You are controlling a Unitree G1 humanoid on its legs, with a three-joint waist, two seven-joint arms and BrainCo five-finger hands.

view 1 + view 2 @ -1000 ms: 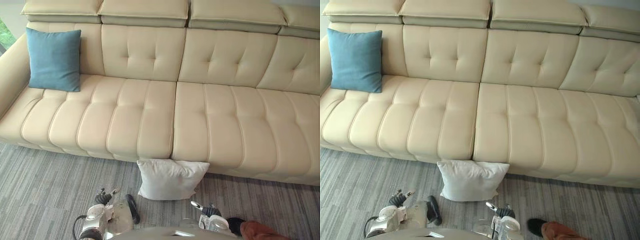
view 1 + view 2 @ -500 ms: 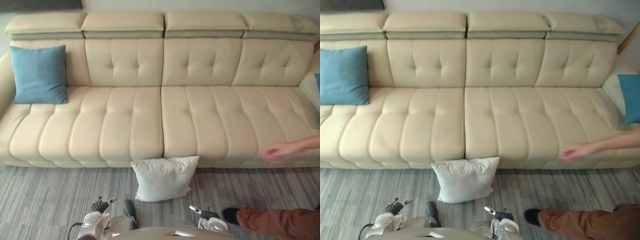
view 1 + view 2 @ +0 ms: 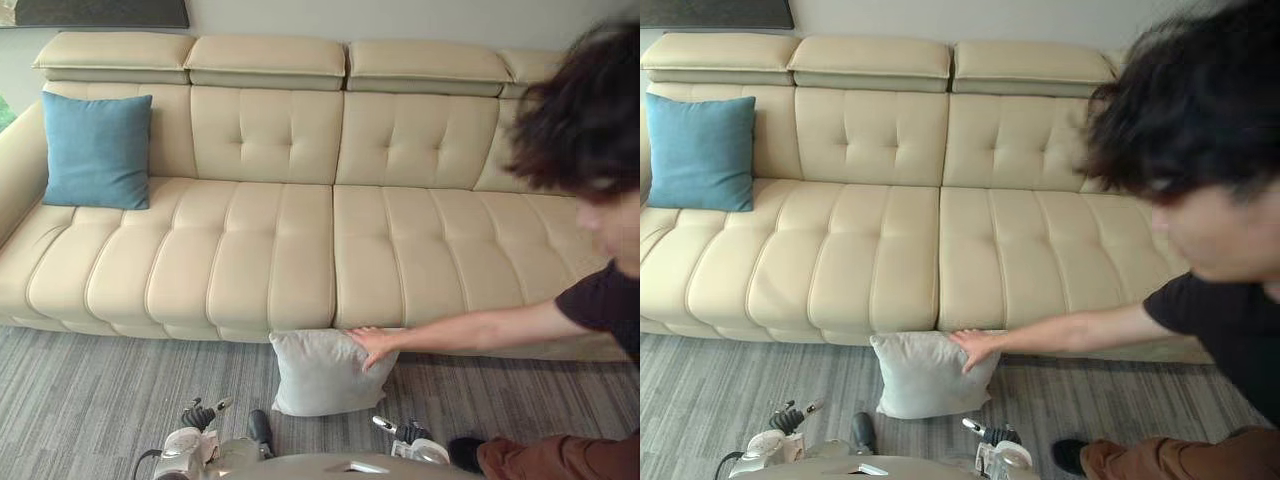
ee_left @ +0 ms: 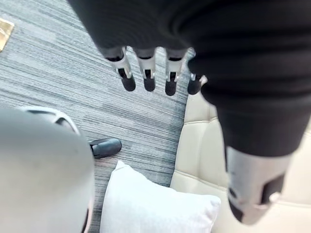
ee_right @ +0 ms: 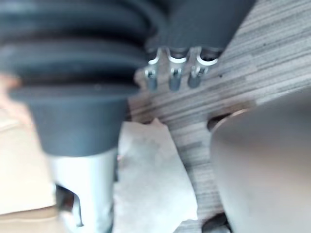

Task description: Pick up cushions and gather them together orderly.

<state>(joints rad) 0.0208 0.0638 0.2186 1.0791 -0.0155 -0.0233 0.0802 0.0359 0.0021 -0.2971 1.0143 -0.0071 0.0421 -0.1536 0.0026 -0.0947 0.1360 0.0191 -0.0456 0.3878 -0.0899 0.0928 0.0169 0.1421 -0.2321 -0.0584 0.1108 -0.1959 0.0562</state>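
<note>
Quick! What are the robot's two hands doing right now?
Left hand: open, holding nothing.
Right hand: open, holding nothing.

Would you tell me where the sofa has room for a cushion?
The sofa seat is bare right of the blue cushion, as far as shows. The carpet by its front edge is crowded: a person's hand rests on the white cushion there.
</note>
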